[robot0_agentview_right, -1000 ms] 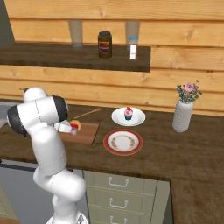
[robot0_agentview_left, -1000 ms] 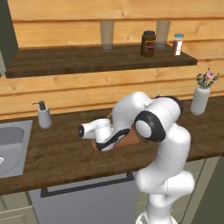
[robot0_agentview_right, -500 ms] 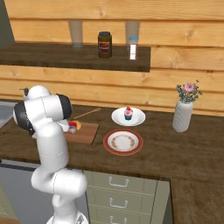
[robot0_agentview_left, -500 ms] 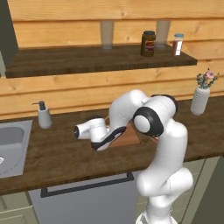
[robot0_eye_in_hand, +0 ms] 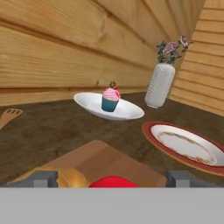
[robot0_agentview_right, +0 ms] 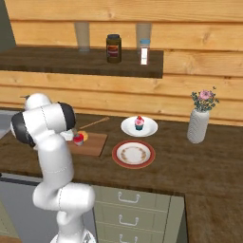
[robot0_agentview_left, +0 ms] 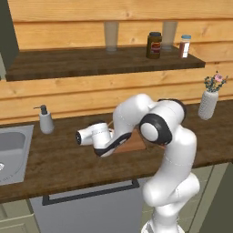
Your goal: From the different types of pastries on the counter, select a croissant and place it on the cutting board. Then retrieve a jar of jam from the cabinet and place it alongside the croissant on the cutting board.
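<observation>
Your hand (robot0_eye_in_hand: pixel 112 178) low over the cutting board (robot0_eye_in_hand: pixel 109 159), fingers set wide astride the jar of jam (robot0_eye_in_hand: pixel 113 182), croissant (robot0_eye_in_hand: pixel 70 178) just beside, cupcake (robot0_eye_in_hand: pixel 110 99) on its white plate (robot0_eye_in_hand: pixel 87 101) beyond

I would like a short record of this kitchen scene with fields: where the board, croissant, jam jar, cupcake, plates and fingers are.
cutting board: on the counter, left of the red-rimmed plate
croissant: on the board, beside the jam jar
jam jar: on the board, red
cupcake: on the white plate, behind the board
vase: upright with flowers, right of the plates
gripper: low over the board, fingers on either side of the jar; grip unclear
</observation>
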### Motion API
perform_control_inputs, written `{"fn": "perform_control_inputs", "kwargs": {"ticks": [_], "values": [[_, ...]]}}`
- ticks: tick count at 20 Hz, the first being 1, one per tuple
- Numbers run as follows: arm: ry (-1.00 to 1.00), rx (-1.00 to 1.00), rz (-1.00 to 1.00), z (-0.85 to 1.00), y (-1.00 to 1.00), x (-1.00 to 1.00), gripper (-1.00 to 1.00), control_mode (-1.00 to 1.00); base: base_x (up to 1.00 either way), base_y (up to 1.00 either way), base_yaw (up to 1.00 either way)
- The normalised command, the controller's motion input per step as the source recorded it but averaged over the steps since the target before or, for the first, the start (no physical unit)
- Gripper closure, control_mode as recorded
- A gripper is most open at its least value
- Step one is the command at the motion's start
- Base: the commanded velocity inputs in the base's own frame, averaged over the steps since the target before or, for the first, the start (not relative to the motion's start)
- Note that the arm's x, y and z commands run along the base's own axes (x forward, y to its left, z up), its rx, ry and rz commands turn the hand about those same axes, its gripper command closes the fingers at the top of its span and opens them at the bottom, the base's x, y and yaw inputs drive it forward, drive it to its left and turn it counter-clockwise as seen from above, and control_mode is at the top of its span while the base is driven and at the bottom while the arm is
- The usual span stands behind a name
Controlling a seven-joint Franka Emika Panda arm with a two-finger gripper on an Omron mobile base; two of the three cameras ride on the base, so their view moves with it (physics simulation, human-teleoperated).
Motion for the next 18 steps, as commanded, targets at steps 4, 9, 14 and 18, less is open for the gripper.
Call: {"fn": "perform_control_inputs", "kwargs": {"ticks": [4,9,14,18], "values": [[-0.23,0.00,0.00,0.10,0.00,-0.33,-1.00,-1.00,0.00,0.00,0.00],[-0.29,0.00,0.00,0.22,-0.05,-1.00,-1.00,-1.00,0.00,0.00,0.00],[-0.40,0.00,0.00,0.47,-0.12,-1.00,-1.00,-1.00,0.00,0.00,0.00],[-0.44,0.00,0.00,0.53,-0.12,-1.00,-1.00,-1.00,0.00,0.00,0.00]]}}
